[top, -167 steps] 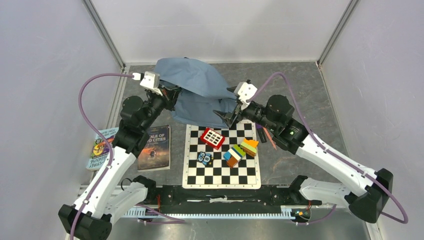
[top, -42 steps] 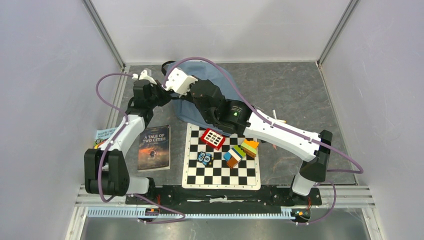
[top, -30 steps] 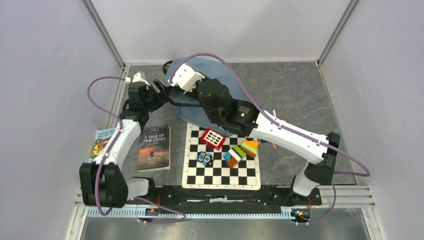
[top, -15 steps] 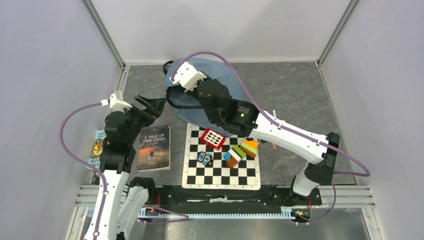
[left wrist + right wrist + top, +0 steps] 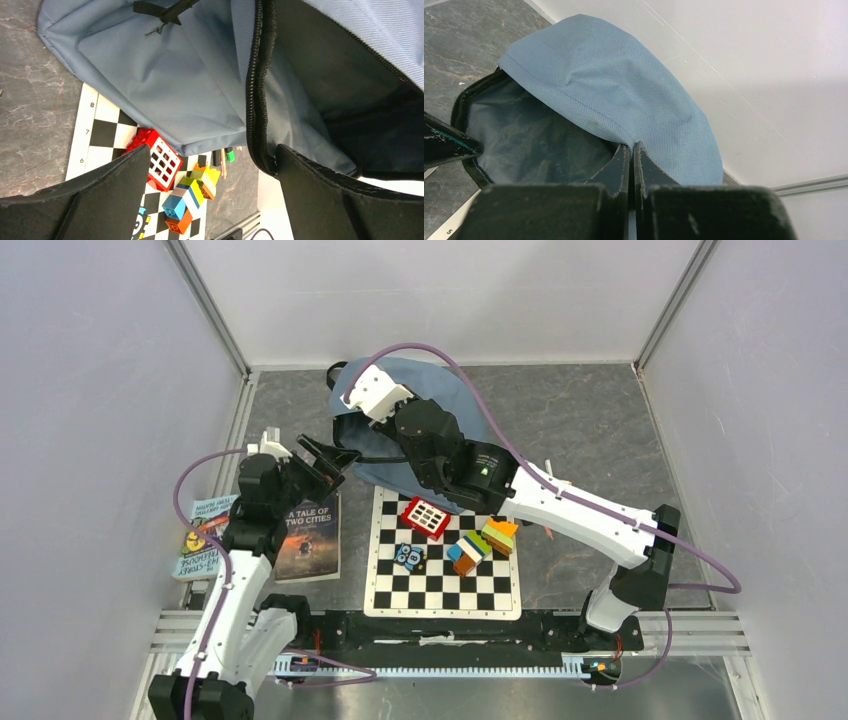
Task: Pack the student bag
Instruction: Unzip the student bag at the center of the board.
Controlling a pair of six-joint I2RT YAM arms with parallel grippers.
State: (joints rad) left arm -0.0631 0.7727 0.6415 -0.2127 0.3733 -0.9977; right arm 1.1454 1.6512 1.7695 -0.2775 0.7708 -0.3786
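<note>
Packing has basically not started, as far as I can tell. The student bag (image 5: 165,85) lies at the back of the grey surface (image 5: 600,420), just behind the chessboard (image 5: 445,585), with its near edge overlapping the board. Its main zip is undone.

The right end effector (image 5: 630,147) is clenched on the edge of the top flap, lifting it so the mouth gapes. The left end effector (image 5: 210,155) is released, jaws spread wide with nothing in them, hanging just in front of that opening.

Inside I only see dark lining. It might be empty, but the deeper part is in shadow, so no promises.

Everything else is outside the bag:
- the red block with the white grid (image 5: 425,516) and the stack of coloured bricks (image 5: 482,542), both on the board
- a couple of pens (image 5: 225,157) beside the board
- two books on the left

So all the loading is left, and presumably zipping up after.

Readable stuff: the darker book (image 5: 308,537) says "Tale of Two Cities", partly under the left arm. The other book (image 5: 203,540) has cover text too small to read. The board's edge shows 8, 7 and 6. No brand visible on the bag.
</note>
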